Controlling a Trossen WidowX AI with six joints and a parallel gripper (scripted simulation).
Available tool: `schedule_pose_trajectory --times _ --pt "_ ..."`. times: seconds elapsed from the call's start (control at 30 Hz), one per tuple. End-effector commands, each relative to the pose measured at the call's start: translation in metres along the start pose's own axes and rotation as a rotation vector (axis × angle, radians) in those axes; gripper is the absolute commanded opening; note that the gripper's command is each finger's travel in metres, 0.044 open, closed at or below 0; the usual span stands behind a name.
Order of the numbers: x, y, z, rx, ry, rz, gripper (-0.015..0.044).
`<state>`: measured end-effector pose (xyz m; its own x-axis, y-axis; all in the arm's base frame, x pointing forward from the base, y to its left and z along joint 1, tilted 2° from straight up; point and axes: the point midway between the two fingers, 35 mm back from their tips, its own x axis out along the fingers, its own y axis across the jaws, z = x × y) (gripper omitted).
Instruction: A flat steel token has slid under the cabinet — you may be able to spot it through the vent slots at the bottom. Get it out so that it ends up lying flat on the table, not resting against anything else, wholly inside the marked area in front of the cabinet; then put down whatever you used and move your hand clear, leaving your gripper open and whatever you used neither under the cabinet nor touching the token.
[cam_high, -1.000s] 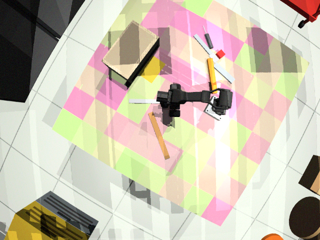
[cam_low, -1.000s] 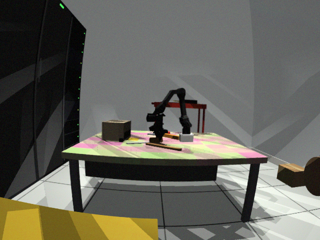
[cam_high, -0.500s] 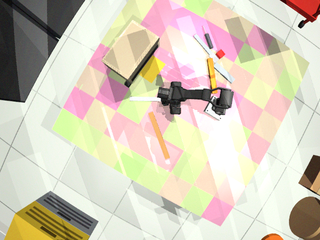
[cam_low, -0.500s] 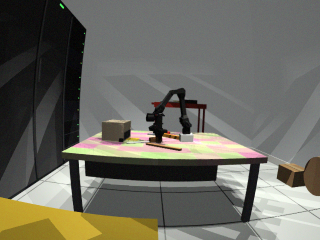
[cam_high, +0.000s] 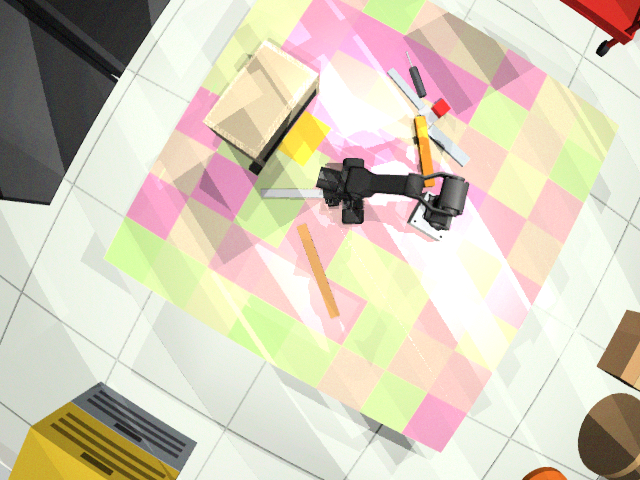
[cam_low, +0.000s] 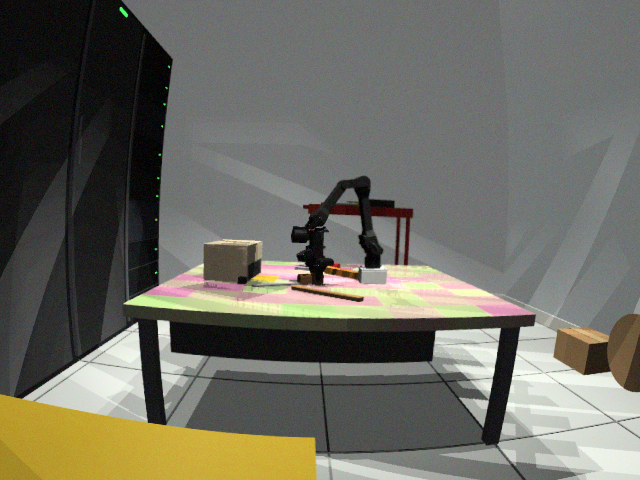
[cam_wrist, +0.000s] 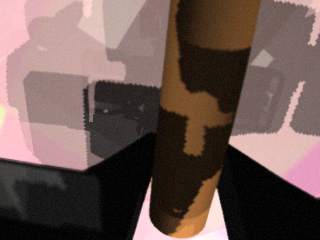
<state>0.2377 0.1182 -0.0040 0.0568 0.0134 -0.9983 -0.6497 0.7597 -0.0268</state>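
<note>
My gripper (cam_wrist: 185, 144) (cam_high: 342, 202) (cam_low: 316, 274) is shut on an orange-brown round rod (cam_wrist: 200, 100), gripped near its end, low over the table. In the overhead view the arm hides the fingers. The tan cabinet (cam_high: 261, 100) (cam_low: 230, 259) stands at the table's far left. The yellow marked area (cam_high: 305, 136) (cam_low: 266, 279) lies in front of it, between the cabinet and my gripper. I cannot see the steel token in any view.
The held tool's grey flat blade sticks out left of the gripper. A long orange stick (cam_high: 317, 268) (cam_low: 326, 292) lies in front. An orange bar (cam_high: 423, 149), a long grey strip (cam_high: 449, 147), a red cube (cam_high: 440, 107) and a screwdriver (cam_high: 416, 80) lie near the arm's base.
</note>
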Motion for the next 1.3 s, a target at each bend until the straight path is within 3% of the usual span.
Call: schedule_pose_trajectory --times 0.0,1.27 --pt "0.000 -0.005 -0.001 0.001 -0.003 0.000 0.0000" --pt "0.000 -0.039 -0.017 0.000 -0.001 -0.003 0.0000"
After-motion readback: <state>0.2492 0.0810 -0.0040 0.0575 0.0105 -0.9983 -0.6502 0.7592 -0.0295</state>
